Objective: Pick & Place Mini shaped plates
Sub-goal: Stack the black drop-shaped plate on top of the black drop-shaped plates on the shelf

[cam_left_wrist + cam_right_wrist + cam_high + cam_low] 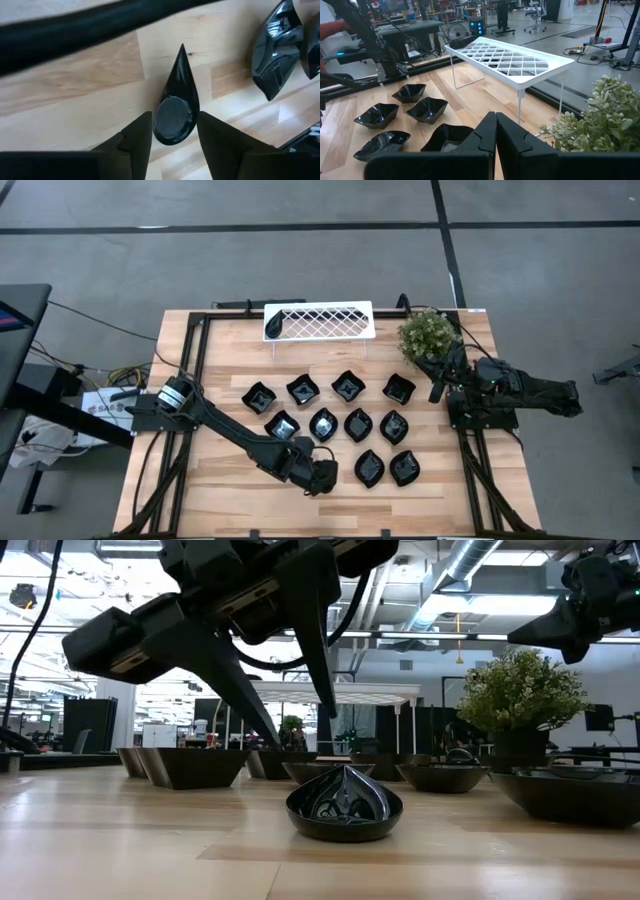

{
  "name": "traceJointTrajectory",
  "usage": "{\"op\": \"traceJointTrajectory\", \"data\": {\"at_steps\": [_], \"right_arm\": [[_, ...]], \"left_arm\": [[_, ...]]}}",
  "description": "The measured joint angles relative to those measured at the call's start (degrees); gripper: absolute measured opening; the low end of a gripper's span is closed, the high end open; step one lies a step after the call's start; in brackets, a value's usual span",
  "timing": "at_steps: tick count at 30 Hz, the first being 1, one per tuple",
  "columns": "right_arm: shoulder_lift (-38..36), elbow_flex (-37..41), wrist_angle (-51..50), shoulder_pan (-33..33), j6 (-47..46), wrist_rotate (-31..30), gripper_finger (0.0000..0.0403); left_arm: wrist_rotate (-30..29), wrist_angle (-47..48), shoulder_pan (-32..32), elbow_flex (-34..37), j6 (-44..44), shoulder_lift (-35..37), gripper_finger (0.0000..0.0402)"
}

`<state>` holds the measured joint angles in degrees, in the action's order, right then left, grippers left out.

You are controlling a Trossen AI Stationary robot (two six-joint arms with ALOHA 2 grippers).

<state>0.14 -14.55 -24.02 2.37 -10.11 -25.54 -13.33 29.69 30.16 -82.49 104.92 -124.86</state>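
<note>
- Lying flat on the wooden table (225, 490), a teardrop plate (175, 102) sits near the front edge, left of two other black plates (345, 425).
- The left gripper (174, 131) straddles its rounded end, fingers spread, not pinching.
- The right gripper (495, 131) waits closed beside the plant (428, 333).

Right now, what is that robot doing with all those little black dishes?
The robot is laying out small black plates on a wooden table. The left arm's tool is low at the table's front edge, its fingers open on either side of a teardrop plate that rests on the wood. About a dozen other plates sit in rows nearby. The right arm's tool waits shut beside the green plant, near the white rack.
</note>
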Motion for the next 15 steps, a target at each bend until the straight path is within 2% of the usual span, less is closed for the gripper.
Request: {"op": "traceJointTrajectory", "data": {"at_steps": [15], "right_arm": [[0.0, 0.0, 0.0, 0.0, 0.0, 0.0, 0.0001]], "left_arm": [[0.5, -1.6, -0.7, 0.1, 0.2, -2.0, 0.0154]]}}
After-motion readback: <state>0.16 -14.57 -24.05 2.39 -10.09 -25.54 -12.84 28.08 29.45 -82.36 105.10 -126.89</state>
